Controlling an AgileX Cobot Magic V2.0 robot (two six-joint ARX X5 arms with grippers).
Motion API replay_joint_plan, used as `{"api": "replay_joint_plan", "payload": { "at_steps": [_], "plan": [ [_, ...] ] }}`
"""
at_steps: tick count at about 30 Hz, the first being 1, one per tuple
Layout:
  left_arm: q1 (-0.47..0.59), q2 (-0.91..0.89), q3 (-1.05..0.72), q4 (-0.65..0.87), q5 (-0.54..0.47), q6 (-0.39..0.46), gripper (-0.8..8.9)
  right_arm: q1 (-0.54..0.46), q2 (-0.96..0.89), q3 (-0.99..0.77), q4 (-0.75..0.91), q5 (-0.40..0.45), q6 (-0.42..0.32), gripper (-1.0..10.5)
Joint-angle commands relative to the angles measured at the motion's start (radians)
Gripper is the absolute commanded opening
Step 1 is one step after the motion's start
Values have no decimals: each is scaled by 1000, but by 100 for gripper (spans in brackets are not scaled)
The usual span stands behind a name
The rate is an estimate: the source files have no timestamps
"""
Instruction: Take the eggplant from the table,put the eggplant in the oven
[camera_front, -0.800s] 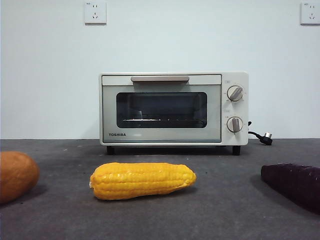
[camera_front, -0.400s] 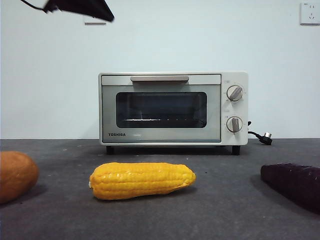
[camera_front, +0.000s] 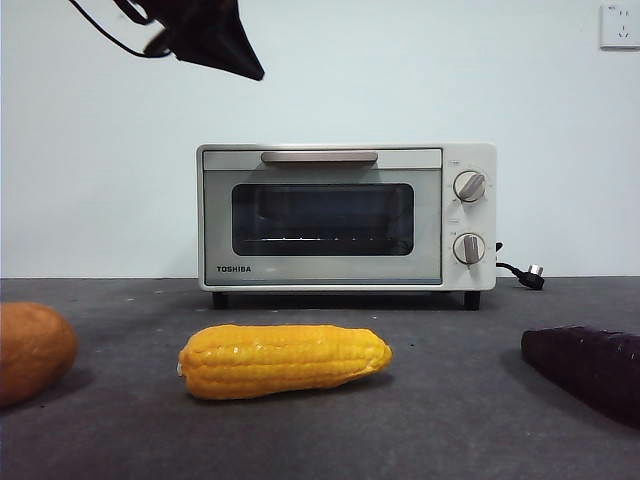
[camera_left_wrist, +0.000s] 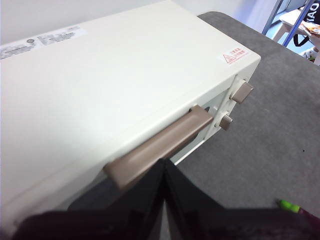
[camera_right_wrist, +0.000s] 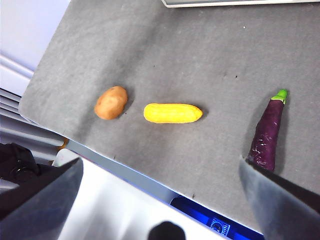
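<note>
**Cut Off, Covered and Unreadable**

In the front view the eggplant (camera_front: 590, 372) runs off the right edge, its stem end unseen, and the orange-brown vegetable (camera_front: 30, 352) is cut by the left edge. The left gripper (camera_front: 215, 45), above the oven (camera_front: 345, 215), is clipped by the top edge. In the left wrist view its closed jaws cover the near part of the oven's door below the handle (camera_left_wrist: 160, 145). The labels (camera_left_wrist: 40, 39) on the oven's top are too small to read. The right gripper (camera_right_wrist: 160, 187) shows only blurred jaws, spread wide, cut by the edges.

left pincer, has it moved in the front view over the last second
Yes. The black left pincer has come in at the top left and dropped lower and rightward toward the cream-white toaster oven, covering the wall socket.
</note>
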Motion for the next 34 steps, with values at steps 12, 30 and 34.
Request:
{"api": "replay_joint_plan", "payload": {
  "at_steps": [12, 30, 34],
  "plan": [
    [-69, 148, 71, 37, -98, 78, -6, 1, 46, 1, 5, 0, -34, 599],
    [-72, 194, 71, 78, -130, 108, -6, 1, 48, 1, 0, 0, -34, 599],
    [-71, 200, 71, 87, -131, 108, -6, 1, 48, 1, -3, -1, -34, 599]
  ]
}}
